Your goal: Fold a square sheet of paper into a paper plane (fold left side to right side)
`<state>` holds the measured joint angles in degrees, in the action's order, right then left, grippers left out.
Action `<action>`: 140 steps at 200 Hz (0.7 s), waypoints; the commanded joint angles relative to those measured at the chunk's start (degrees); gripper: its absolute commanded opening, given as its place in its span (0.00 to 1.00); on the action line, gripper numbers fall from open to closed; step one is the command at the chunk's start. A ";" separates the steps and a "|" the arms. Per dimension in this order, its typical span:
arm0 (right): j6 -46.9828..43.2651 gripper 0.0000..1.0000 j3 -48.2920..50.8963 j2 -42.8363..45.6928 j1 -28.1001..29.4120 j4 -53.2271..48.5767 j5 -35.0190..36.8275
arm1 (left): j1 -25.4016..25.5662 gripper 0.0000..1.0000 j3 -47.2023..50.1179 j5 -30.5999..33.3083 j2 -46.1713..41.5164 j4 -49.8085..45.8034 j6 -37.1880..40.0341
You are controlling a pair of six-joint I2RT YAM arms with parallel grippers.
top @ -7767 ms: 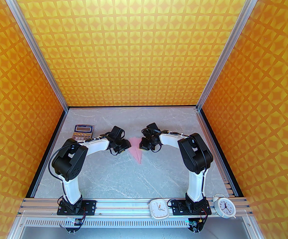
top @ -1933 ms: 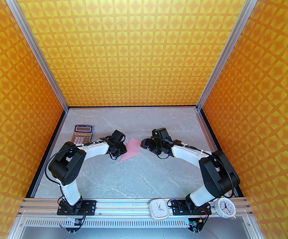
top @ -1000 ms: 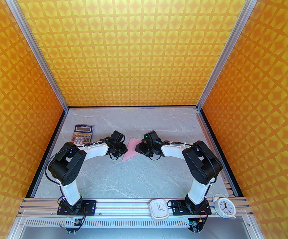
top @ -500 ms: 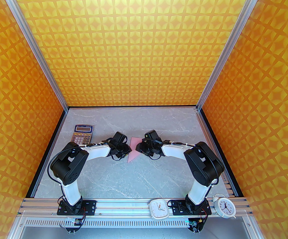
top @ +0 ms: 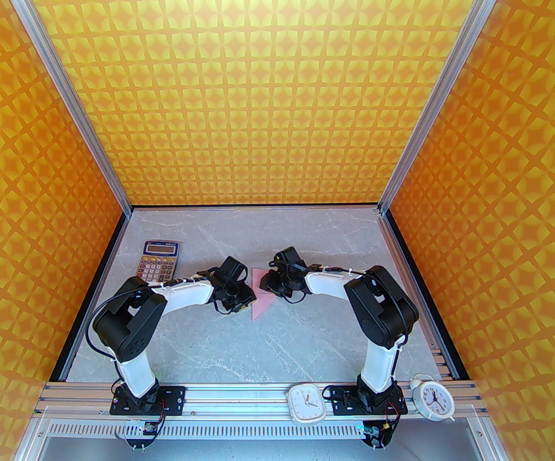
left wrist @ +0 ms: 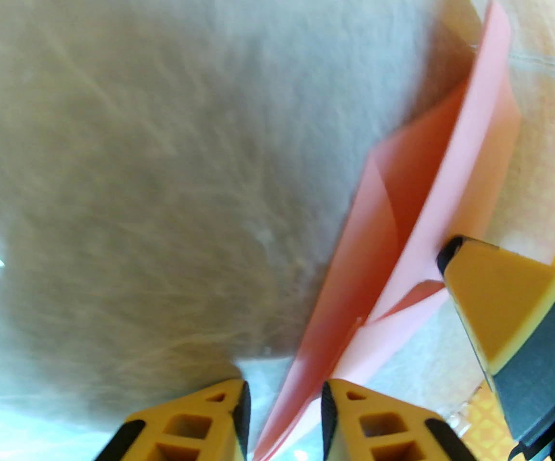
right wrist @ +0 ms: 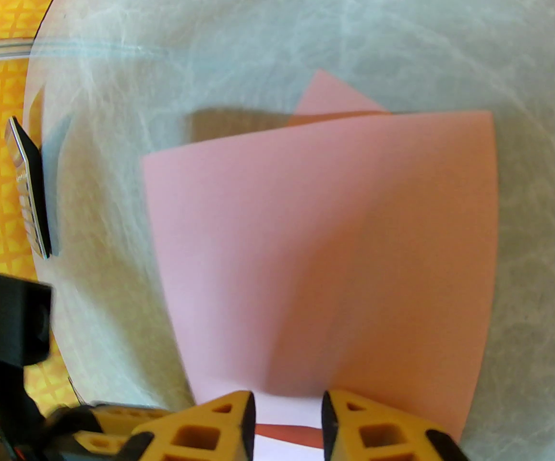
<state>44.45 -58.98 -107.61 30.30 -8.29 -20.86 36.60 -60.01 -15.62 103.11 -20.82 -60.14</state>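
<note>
While both arms reach in over the grey table (top: 268,348), the pink paper sheet (top: 260,304) sits in the middle, partly folded, with one flap lifted up. The left gripper (left wrist: 282,394) is at its 9 o'clock edge and the right gripper (right wrist: 288,401) at 2 o'clock. Each one's fingers are a little apart with paper in the gap; I cannot tell if they squeeze it. The calculator (top: 158,259) lies at 10 o'clock.

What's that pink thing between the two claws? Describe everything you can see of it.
It is a thin pale-pink paper sheet, partly folded to a point with overlapping layers. It lies on the grey marbled table, one flap standing up. Its edge runs between the left gripper's open fingers; a fingertip of the right gripper touches the raised flap.
</note>
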 commanded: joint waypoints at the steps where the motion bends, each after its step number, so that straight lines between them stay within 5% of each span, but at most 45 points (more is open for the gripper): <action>1: -2.24 0.30 -1.12 2.91 -0.66 -1.68 0.11 | -0.30 0.26 -3.81 1.64 -1.25 -4.17 6.16; 67: -0.70 0.27 4.09 10.34 -4.93 -1.36 2.99 | 0.09 0.03 -11.06 -3.10 2.75 -3.93 14.04; 140: 1.34 0.21 6.29 8.30 -5.34 2.45 -2.28 | 2.71 0.07 -13.99 -0.16 1.04 -7.47 17.35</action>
<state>44.16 -53.52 -97.73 24.97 -9.04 -20.05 37.41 -71.53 -17.08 105.73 -24.97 -46.11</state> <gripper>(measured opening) 0.228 0.074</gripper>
